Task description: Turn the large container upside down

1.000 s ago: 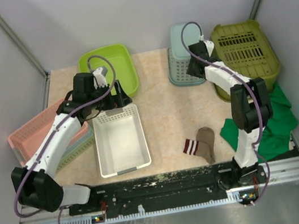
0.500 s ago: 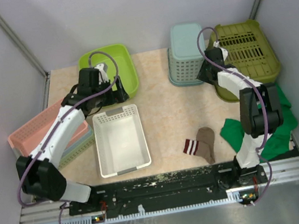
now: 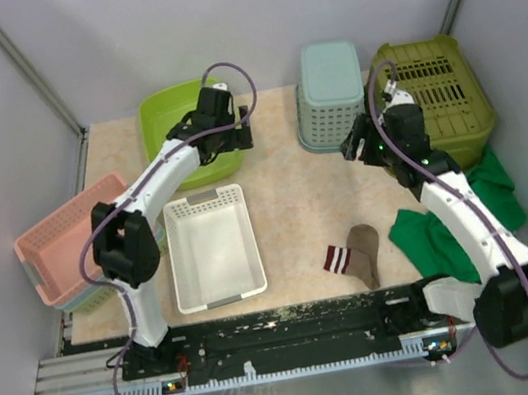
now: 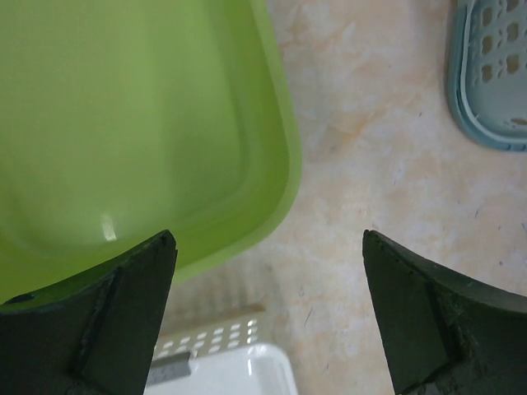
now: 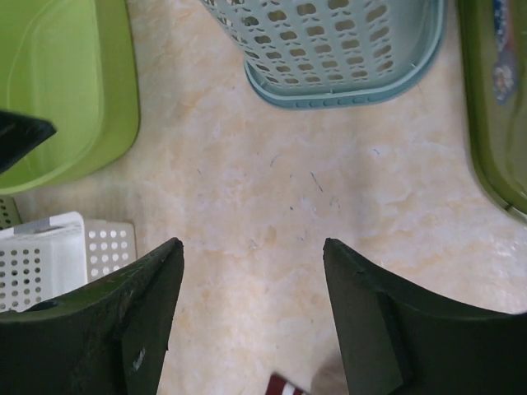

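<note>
Both my left hand (image 4: 268, 247) and right hand (image 5: 253, 247) were spread, empty; I judged the large olive slatted plastic basket (image 3: 434, 93) untouched, unflipped.

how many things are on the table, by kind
Baskets and tubs: 6 (lime tub, pale blue basket, olive basket, white basket, pink basket, pale basket under it)
Sock: 1
Green cloth: 1
Total: 8
</note>
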`<state>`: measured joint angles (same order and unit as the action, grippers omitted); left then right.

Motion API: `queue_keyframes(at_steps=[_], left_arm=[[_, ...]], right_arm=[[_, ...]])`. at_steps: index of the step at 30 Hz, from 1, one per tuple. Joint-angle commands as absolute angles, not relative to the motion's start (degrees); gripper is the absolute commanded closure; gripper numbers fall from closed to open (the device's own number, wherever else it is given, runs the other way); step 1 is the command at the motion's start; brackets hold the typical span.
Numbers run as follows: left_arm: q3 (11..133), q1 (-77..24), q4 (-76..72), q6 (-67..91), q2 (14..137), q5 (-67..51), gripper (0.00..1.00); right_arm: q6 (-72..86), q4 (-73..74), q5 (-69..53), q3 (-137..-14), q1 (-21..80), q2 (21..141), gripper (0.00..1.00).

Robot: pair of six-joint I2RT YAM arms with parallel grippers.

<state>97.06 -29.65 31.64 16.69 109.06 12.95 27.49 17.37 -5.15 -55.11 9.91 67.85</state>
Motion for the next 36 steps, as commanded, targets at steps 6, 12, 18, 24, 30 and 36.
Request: queue_keyframes(at_steps=[6, 12, 18, 24, 30, 36], left_arm=[[112.54, -31.80, 28.88, 15.17, 127.40, 24.28, 0.13], [109.58, -32.00, 25.40, 14.60, 127.91, 23.18, 0.38], [105.33, -32.08, 22.38, 14.58, 124.20, 20.23, 0.75], [105.54, -32.15, 25.17, 13.05, 117.50, 11.69, 1.00], [105.45, -32.17, 27.55, 13.14, 109.12, 0.71, 1.00], [106.23, -32.09, 26.28, 14.67, 102.61, -9.13, 1.00]], right_arm=[[26.95, 33.08, 0.05, -51.16, 9.84, 48.83, 0.26], [28.11, 34.33, -0.62, -50.14, 9.80, 47.80, 0.26], [28.23, 32.93, -0.66, -52.58, 9.79, 50.11, 0.27], [28.77, 32.04, -0.48, -53.65, 9.84, 50.54, 0.28], [29.47, 31.07, 0.08, -52.61, 9.82, 50.19, 0.28], [29.89, 30.67, 0.79, -52.92, 9.84, 49.67, 0.28]])
